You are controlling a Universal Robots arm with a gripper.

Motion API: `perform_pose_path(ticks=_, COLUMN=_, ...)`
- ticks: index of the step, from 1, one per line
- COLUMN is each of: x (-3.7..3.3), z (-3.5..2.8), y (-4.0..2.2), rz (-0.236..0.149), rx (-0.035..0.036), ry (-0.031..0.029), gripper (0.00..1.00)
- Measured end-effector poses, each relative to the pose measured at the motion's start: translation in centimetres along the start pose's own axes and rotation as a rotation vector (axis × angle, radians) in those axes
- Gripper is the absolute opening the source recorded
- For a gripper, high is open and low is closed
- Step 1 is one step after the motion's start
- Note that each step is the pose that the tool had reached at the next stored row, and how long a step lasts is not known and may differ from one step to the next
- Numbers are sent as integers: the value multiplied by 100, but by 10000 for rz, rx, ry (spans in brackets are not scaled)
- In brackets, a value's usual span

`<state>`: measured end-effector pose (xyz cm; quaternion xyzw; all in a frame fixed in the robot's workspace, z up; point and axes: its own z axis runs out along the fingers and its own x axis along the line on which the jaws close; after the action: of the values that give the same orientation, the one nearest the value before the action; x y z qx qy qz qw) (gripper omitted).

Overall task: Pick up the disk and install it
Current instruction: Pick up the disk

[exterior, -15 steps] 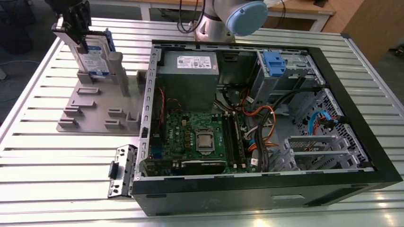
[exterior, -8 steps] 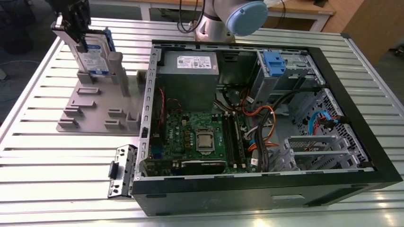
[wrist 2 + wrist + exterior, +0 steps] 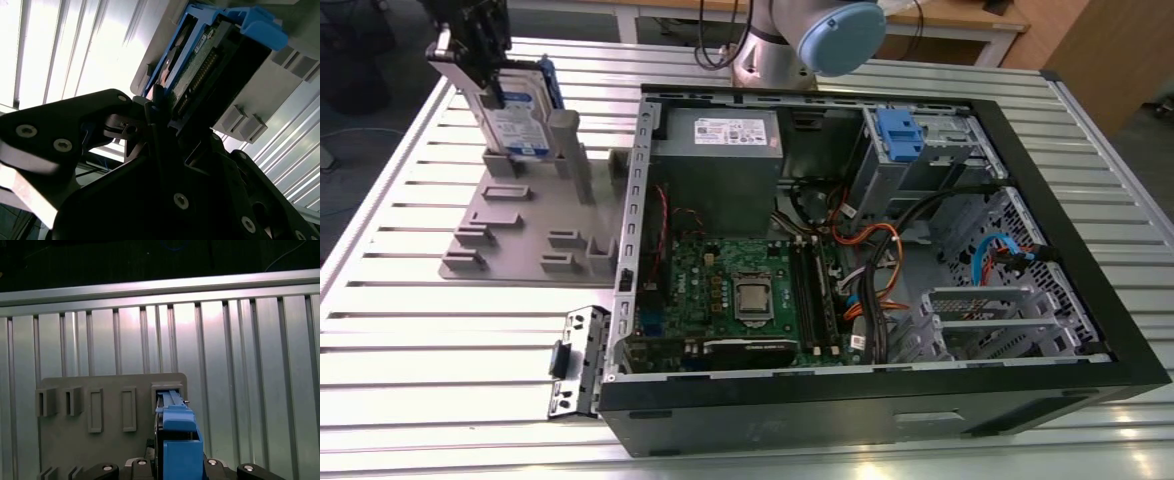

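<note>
In the exterior view my gripper (image 3: pixel 491 92) hangs off the case's (image 3: pixel 854 410) left side, over the grey rack (image 3: pixel 507 235) that lies on the slatted table (image 3: pixel 427 380) just beside the case. The disk (image 3: pixel 520 115) stands in that rack, at the corner farthest from the case's front. My fingers (image 3: pixel 156 102) reach down over the disk's upper end. In the second wrist view one lies flat against the circuit-board side, so I judge myself clenched on the disk. Its lower end is at the rack's slot, and I cannot tell whether it is seated there or just clear.

Further right is the open case. The supply (image 3: pixel 716 140) sits against its left wall and the cage (image 3: pixel 927 160) with its blue latch (image 3: pixel 898 128) is toward its back right corner. The disk is well apart from that cage. By my reckoning the task is early: the grasp is made, while the lift out of the rack, the carry into the case and the install itself are all left to do.

The disk stands on one short end, its long axis upright and square to the table. In the exterior view its labelled face is turned to the camera, with a blue bracket edge on the side toward the case. The first wrist view looks straight down along the disk, from its blue bracket to the rack's slot.
</note>
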<state>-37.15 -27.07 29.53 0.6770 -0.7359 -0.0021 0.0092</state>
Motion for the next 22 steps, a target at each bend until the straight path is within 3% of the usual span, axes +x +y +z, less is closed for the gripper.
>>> perform_pose_path(ticks=22, x=1, z=-103, y=2, rz=0, rx=-3, ry=1, gripper=36)
